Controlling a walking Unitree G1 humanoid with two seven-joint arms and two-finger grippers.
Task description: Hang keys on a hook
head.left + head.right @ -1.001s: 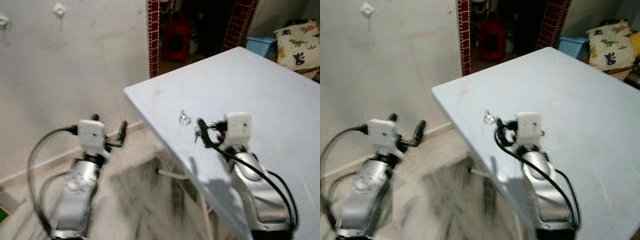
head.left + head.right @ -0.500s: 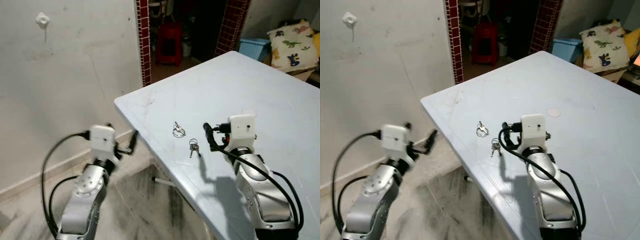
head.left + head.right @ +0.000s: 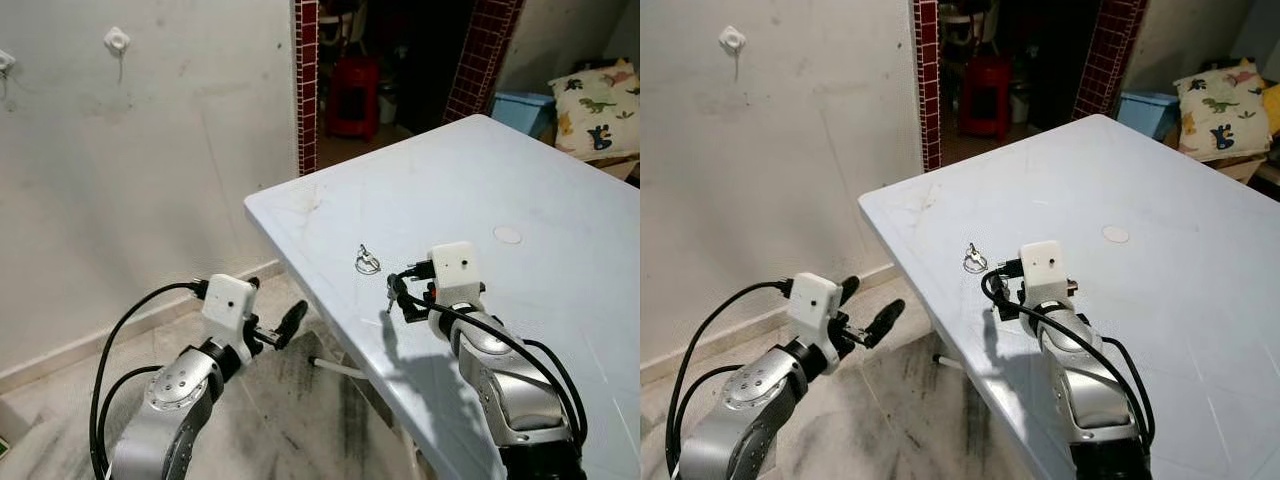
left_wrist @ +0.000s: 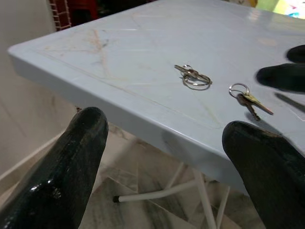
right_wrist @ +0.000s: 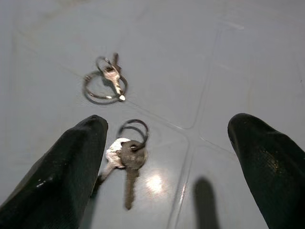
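Two small sets of keys lie near the corner of the pale blue table (image 3: pixel 560 170). One is a ring with two keys, also in the right wrist view (image 5: pixel 107 82). The other, a ring with two keys (image 5: pixel 126 155), lies closer to me, between the open fingers of my right gripper (image 3: pixel 399 294), which hovers just over the tabletop. My left gripper (image 3: pixel 275 305) is open, off the table's left edge and just above the tabletop's height; the left wrist view shows both key sets (image 4: pixel 193 77) (image 4: pixel 248 98). Two white hooks (image 3: pixel 117 42) (image 3: pixel 3 62) sit high on the wall at left.
A tiled doorway (image 3: pixel 306 80) opens behind the table, with a red stool (image 3: pixel 354 95) inside. At the back right are a blue bin (image 3: pixel 523 105) and a dinosaur-print cushion (image 3: pixel 600 95). A white table strut (image 3: pixel 340 368) runs under the top.
The camera has shifted. My right gripper has come down closer, so the nearer key ring now lies between its fingers. My left gripper has swung in toward the table's edge.
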